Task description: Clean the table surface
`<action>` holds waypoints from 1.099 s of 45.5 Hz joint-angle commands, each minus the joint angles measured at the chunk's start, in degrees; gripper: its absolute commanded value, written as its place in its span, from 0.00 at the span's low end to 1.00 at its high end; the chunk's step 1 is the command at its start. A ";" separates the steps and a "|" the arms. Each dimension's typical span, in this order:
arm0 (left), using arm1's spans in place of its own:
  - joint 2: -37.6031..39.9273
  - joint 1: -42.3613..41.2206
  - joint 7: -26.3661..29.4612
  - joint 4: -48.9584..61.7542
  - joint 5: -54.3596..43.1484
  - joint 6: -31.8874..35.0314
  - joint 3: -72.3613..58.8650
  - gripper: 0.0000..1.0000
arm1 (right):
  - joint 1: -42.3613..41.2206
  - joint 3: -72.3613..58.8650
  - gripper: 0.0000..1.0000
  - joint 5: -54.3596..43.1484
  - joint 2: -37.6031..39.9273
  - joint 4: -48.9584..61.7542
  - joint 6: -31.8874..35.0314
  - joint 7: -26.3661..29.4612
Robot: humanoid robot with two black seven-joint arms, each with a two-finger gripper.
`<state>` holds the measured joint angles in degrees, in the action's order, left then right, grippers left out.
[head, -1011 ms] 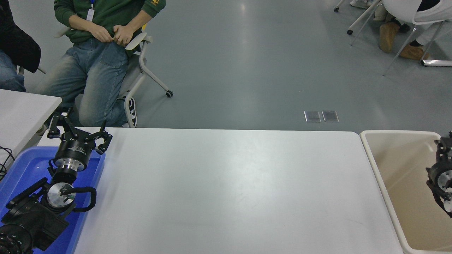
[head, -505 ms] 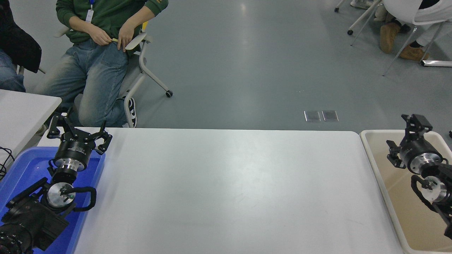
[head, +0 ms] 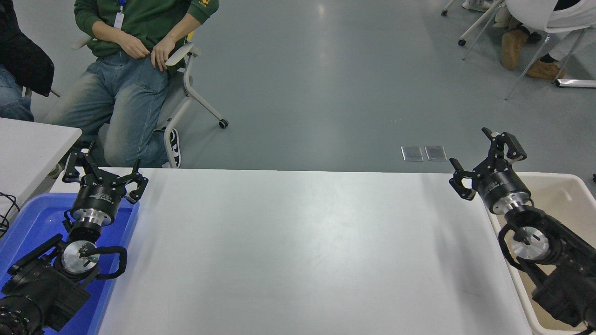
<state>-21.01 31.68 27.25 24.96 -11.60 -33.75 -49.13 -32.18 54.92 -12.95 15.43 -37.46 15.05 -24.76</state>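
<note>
The white table surface (head: 298, 246) fills the middle of the head view and carries no loose items. My right gripper (head: 479, 156) hovers open over the table's far right corner, fingers spread and holding nothing. Its arm reaches in from the lower right across the beige bin. My left gripper (head: 103, 173) stays parked open at the far left, above the blue tray.
A blue tray (head: 32, 223) lies at the left edge under the left arm. A beige bin (head: 565, 195) stands beside the table's right end. A smaller white table (head: 28, 144) shows at far left. A seated person (head: 135, 56) is beyond the far left corner.
My right arm has swung in from the right edge, moving left and forward from over the beige bin to the table's far right corner. The left arm has not moved.
</note>
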 commanded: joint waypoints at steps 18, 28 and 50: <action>0.00 0.05 0.00 0.00 -0.01 0.00 0.00 1.00 | -0.34 -4.38 1.00 -0.15 -5.85 5.47 -0.20 -2.66; 0.00 -0.04 0.00 0.00 -0.01 0.00 0.00 1.00 | -0.17 -3.51 1.00 -0.06 -5.77 5.38 -0.28 -2.74; 0.00 0.05 0.00 0.00 -0.01 0.00 0.00 1.00 | 0.27 -3.42 1.00 -0.06 -3.92 2.92 -3.10 -2.48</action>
<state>-21.01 31.69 27.25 24.96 -11.61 -33.75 -49.13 -32.07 51.50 -13.01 10.37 -32.82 13.15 -27.59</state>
